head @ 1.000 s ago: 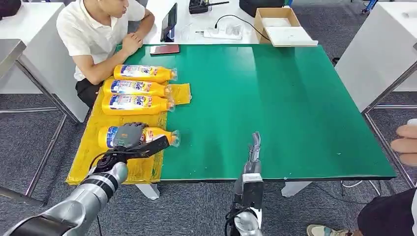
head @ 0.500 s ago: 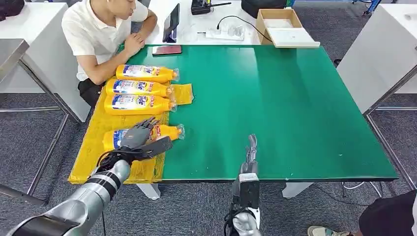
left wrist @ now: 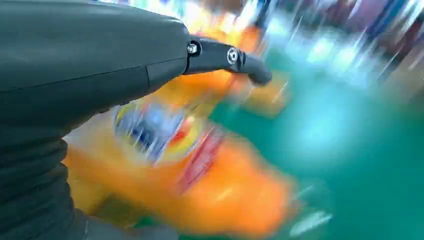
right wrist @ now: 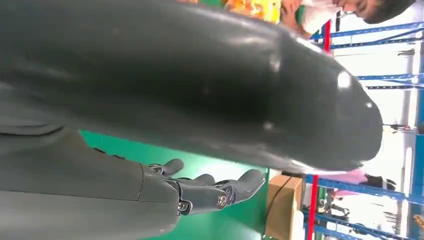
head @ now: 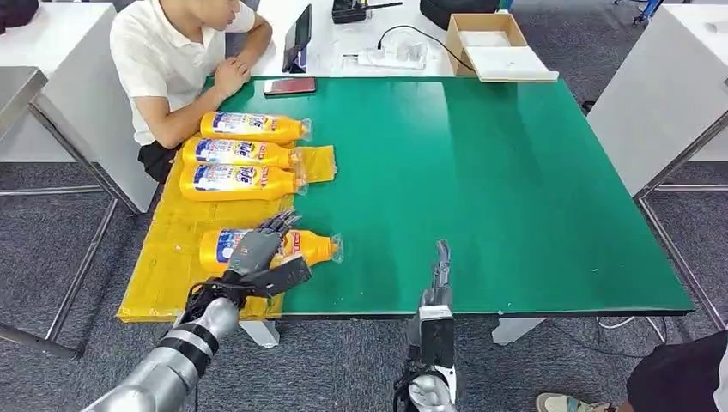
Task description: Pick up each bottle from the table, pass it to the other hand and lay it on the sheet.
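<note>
Head view: left hand (head: 257,251) spread just over the nearest yellow bottle (head: 302,247), lying crosswise on the sheet (head: 163,257), cap toward the right hand (head: 440,268), fingers straight, empty

Left wrist: bottle blurred beneath the fingers (left wrist: 235,57)

- The left hand (head: 257,249) covers the middle of the nearest bottle (head: 313,247), so its label is partly hidden and contact between fingers and bottle cannot be judged.
- In the left wrist view that bottle (left wrist: 200,185) is a motion-blurred orange smear; its label cannot be read.
- The person (head: 172,60) is cut off by the top edge in the head view.
- The right hand (right wrist: 210,192) is partly hidden behind its own dark thumb in the right wrist view.
</note>
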Controlling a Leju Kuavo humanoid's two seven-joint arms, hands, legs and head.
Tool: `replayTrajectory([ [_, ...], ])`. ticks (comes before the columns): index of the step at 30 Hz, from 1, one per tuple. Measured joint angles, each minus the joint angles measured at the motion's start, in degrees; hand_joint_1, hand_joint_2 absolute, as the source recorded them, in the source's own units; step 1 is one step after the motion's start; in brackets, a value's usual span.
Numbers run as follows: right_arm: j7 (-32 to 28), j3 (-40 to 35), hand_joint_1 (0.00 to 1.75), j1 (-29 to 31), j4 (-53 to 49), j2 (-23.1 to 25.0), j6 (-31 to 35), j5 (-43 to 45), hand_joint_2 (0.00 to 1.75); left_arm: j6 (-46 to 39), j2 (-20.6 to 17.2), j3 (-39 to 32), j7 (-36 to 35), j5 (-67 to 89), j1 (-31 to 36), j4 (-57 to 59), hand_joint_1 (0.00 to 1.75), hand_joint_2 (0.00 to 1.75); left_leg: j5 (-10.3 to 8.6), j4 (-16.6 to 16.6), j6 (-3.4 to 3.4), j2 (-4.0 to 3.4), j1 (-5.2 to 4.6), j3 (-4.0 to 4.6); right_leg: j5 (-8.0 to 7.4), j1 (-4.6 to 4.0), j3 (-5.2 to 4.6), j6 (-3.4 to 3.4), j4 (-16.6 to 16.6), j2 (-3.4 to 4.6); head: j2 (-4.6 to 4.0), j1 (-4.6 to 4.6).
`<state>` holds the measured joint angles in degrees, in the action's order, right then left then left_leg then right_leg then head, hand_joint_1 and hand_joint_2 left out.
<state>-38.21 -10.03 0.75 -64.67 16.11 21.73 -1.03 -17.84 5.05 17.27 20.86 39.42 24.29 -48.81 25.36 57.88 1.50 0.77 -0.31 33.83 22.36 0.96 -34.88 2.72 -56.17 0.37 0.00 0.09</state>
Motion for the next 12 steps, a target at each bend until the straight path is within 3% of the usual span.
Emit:
replayTrajectory([
  [5, 0.0, -0.1, 0.00, -0.7, -0.1, 0.0, 0.2, -0.6, 0.00, -9.4, 2.0, 0.4, 12.9, -20.9, -8.4, -20.5, 0.00, 1.75, 0.03, 0.0, 0.01, 0.05, 0.00, 0.25, 0.01, 0.00, -0.20, 0.01, 0.0, 0.00, 0.00, 0.02],
  [12, 0.0, -0.9, 0.00, -0.7, -0.1, 0.0, 1.1, 0.0, 0.00, -12.8, 2.6, 1.4, 15.9, -26.5, -13.8, -36.1, 0.00, 1.75, 0.02, 0.0, 0.00, 0.07, 0.01, 0.27, 0.02, -0.01, -0.24, 0.01, 0.0, -0.01, 0.00, 0.02],
])
